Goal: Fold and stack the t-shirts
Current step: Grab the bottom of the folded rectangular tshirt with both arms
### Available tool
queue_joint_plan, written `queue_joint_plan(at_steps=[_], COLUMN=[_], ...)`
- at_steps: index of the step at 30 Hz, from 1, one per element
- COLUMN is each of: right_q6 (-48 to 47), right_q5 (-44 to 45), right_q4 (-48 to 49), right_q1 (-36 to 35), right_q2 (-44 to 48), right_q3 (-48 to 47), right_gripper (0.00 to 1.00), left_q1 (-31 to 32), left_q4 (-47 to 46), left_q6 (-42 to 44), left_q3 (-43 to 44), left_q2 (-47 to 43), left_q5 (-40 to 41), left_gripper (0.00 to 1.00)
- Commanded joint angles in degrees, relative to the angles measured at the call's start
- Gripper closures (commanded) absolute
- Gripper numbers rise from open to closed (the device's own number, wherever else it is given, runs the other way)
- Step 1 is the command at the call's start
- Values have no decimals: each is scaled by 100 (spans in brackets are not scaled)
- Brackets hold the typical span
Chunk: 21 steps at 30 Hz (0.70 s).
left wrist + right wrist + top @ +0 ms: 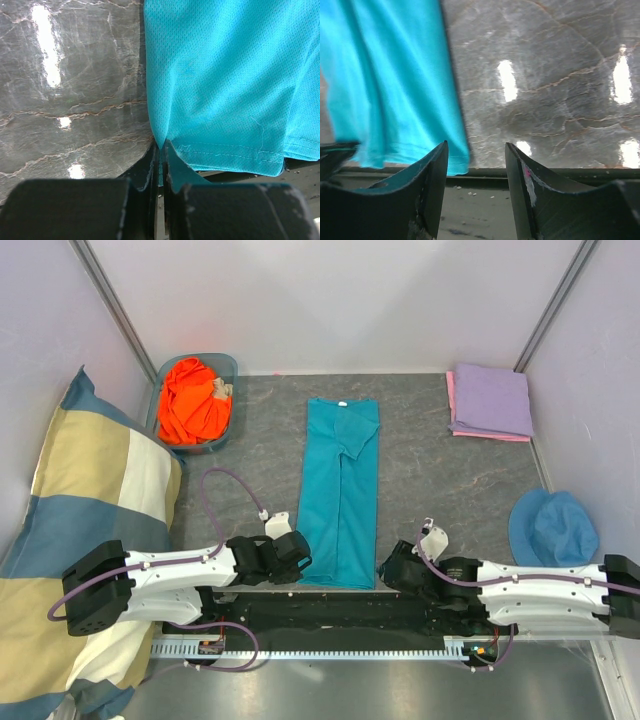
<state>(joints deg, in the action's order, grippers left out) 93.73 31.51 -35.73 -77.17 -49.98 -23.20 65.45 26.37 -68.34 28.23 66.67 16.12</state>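
Teal t-shirt (340, 500) lies flat, left tool (161, 150) pinching its hem corner, right tool (476, 150) spread nearby.

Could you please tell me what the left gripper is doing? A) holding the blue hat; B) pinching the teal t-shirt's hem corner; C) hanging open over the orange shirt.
B: the left wrist view shows the left gripper closed on a hem corner of the teal t-shirt.
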Motion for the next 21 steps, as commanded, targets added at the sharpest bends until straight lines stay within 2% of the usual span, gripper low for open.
queue_joint_plan(at_steps=[1,10,21], right_q6=[101,567,901], right_q5=[-13,136,215], right_q4=[266,891,944], right_q1=[-123,-633,-1046], right_q2=[-398,-1391,-1858], right_q3=[9,-211,-510], right_gripper=[43,47,48], left_q1=[64,64,64], left_q4=[79,79,79], left_q6=[119,145,224], left_q3=[-125,-177,-160], left_q2=[65,-58,-76], left_q5=[14,14,14], left_gripper=[93,93,93])
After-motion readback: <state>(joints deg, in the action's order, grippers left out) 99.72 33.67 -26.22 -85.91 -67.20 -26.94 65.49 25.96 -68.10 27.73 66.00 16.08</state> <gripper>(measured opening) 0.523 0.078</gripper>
